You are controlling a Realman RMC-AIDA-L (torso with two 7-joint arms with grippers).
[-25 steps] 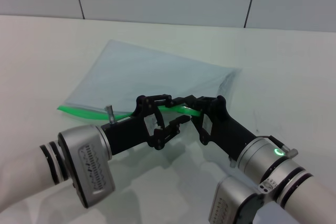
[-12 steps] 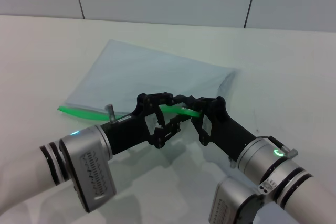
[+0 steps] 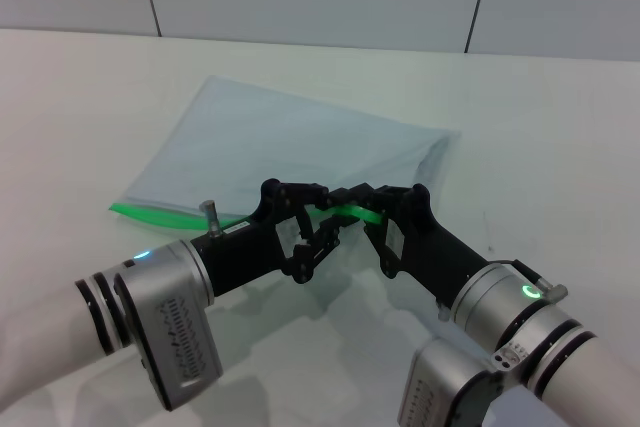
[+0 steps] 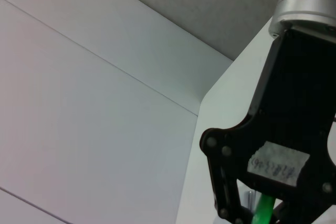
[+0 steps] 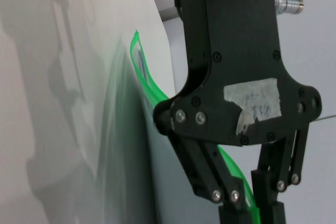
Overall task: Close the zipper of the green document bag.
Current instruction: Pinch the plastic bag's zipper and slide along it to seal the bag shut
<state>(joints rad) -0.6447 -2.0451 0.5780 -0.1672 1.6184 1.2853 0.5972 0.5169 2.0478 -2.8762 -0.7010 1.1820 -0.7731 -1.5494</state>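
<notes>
1. Centrally in the head view, the green document bag lies flat on the white table, tilted, its green edge facing the lower part of the frame.
2. The zipper runs from the left-centre of the frame toward the middle, where it lifts off the table between the two grippers.
3. The left gripper reaches in from the lower left; its fingers sit at the raised strip, but whether they clench it cannot be told.
4. The right gripper comes from the lower right and meets the strip just beside the left one; its fingers are closed on it.
5. Each gripper body carries a taped paper label with handwriting too faint to read.
</notes>
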